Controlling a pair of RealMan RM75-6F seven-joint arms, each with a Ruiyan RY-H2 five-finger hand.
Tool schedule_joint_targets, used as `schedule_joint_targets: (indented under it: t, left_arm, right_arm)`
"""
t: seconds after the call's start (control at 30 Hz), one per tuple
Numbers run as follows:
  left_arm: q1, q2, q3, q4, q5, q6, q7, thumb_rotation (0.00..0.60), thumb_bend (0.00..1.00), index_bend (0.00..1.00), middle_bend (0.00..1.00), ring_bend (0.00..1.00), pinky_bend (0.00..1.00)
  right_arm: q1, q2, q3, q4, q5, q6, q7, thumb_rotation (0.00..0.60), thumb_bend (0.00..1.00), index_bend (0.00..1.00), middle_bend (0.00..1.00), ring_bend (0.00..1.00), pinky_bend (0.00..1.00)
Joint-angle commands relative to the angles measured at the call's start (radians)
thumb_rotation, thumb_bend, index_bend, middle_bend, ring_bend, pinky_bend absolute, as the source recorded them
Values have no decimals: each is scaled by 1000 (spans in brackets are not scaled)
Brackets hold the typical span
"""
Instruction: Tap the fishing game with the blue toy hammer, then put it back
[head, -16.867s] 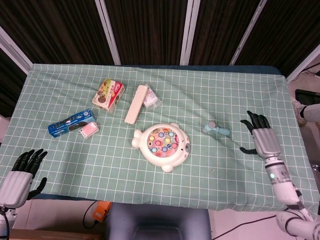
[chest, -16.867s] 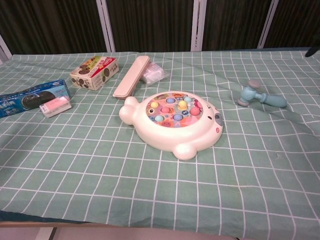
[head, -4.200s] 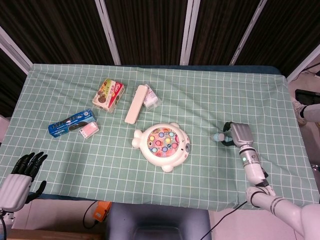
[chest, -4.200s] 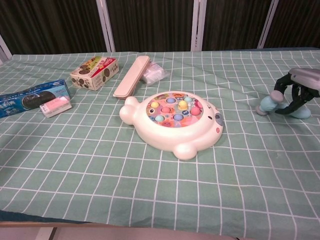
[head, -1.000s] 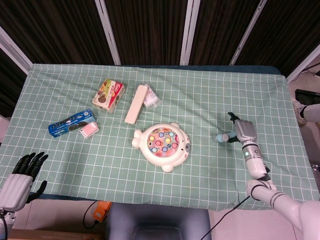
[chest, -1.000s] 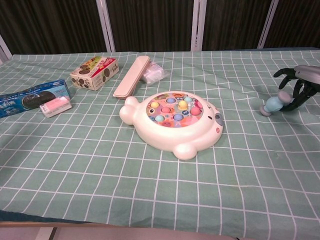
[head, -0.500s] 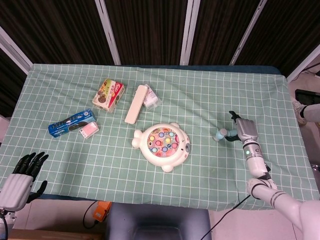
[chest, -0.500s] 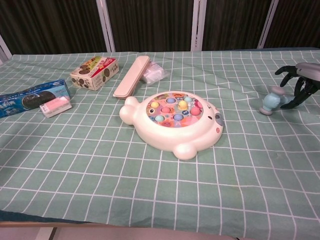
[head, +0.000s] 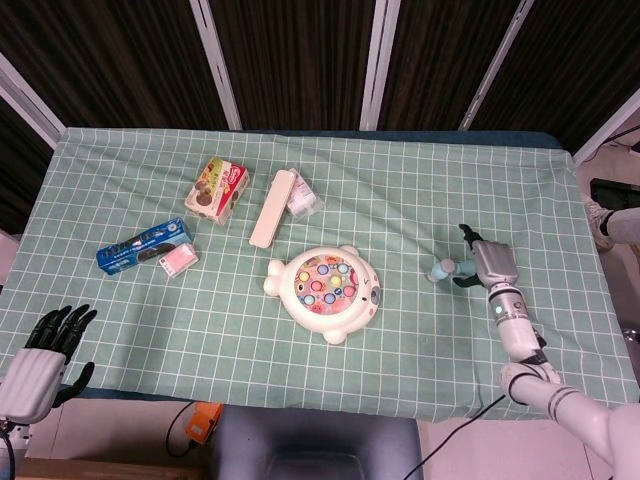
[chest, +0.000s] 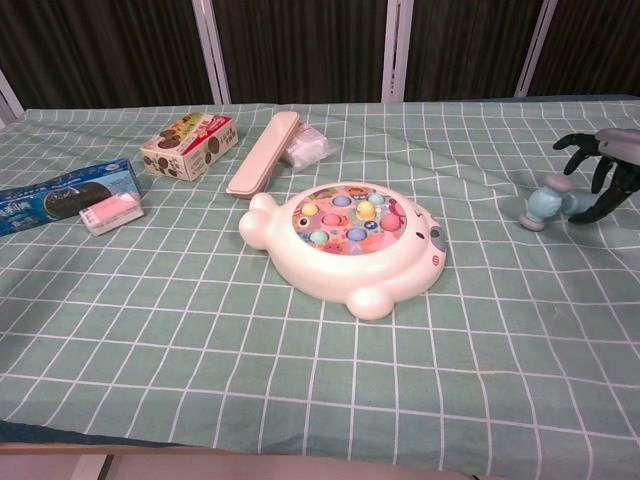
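Note:
The white fish-shaped fishing game (head: 325, 285) (chest: 350, 245), its round well full of coloured fish, lies at the middle of the green checked cloth. To its right the blue toy hammer (head: 442, 268) (chest: 543, 206) points its head toward the game, resting on the cloth. My right hand (head: 489, 261) (chest: 603, 172) has its fingers open beside the handle, which is mostly hidden. A couple of cloth squares separate hammer and game. My left hand (head: 42, 352) hangs open off the table's front left edge, holding nothing.
At the back left lie a snack box (head: 217, 187), a long beige case (head: 271, 207) beside a clear packet (head: 301, 198), a blue biscuit pack (head: 143, 245) and a pink block (head: 177, 260). The table's right edge (head: 592, 250) runs near my right hand.
My right hand has come down and slightly left to the hammer. The hammer's head has shifted slightly right. The left hand has not moved.

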Motion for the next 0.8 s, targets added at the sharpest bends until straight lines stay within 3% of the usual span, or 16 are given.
schedule_joint_targets:
  t: [0.03,0.17,0.23,0.33,0.43,0.53,0.63,0.8]
  left_arm:
    - [0,0,1,0,2,1,1,600,408,0,68,26,97]
    - [2,-1,2,0,6,6,2,600,406,0,68,26,97]
    - [3,-1,2,0,6,7,1,600,407,0,68,26,97]
    - [3,-1,1,1,8,10,-1,600,407,0,68,26,97]
    - [0,-2,0,5,15,14,-12,600,406,0,51,21,97]
    - [-3,-1,0,13,21,17,-29,600,406,0,6,1,97]
    - [-5,1,3,22,36,25,-49,600,405,0,0,0,88]
    - [-10,1,5,37,56,35,-68,600,406,0,0,0,42]
  right_arm:
    - [-7,11,-5,-19,-10,16,-7,600,318,171,303,392,465]
    - [-21,43,-20,-69,-36,33,-5,600,317,115,269,331,406]
    - [-40,67,-36,-115,-77,76,3,600,309,61,220,243,347]
    - [-105,140,-86,-258,-197,222,17,600,293,2,107,94,218]
    - [-188,226,-154,-420,-318,382,-10,600,280,0,22,14,117]
    - [-264,300,-224,-561,-399,505,-122,600,263,0,0,0,16]
    - [-360,353,-305,-691,-466,624,-248,600,261,0,0,0,0]
    - [-483,337,-360,-687,-557,799,-247,600,262,0,0,0,0]
